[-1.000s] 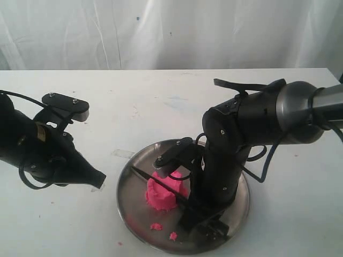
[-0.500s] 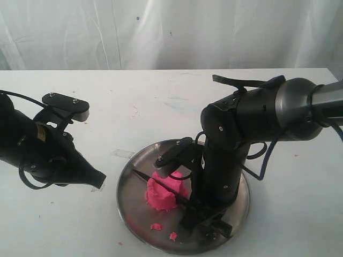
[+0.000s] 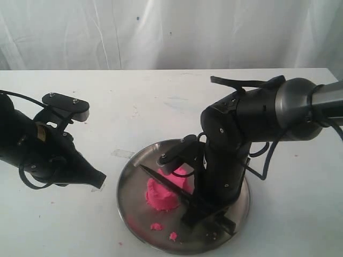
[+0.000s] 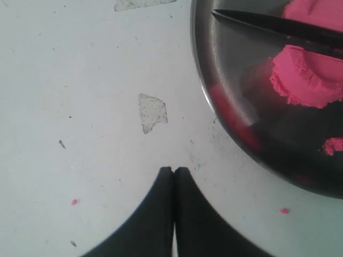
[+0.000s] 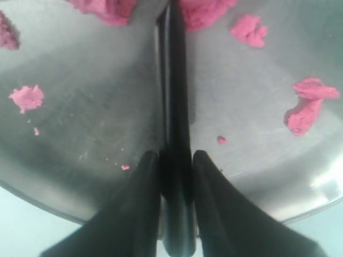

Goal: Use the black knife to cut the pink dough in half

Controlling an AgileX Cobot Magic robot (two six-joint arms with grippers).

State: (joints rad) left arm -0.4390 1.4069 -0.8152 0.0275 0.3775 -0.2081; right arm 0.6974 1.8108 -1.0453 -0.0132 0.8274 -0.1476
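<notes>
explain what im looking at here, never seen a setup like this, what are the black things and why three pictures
The black things are two robot arms working on a white table, each ending in a two-fingered pincer. One picture comes from a camera off the arms that sees the whole scene. The other two come from small cameras on the arms' wrists, looking down past each pincer.

On the table sits a round shiny steel plate with a bright pink lump of soft dough and a few pink crumbs in it.

The right pincer is closed on the handle of a long black knife, whose blade lies across the top of the dough. Whether the lump is fully split cannot be told.

The left pincer is closed, holds nothing, and hangs over the bare table beside the plate.
</notes>
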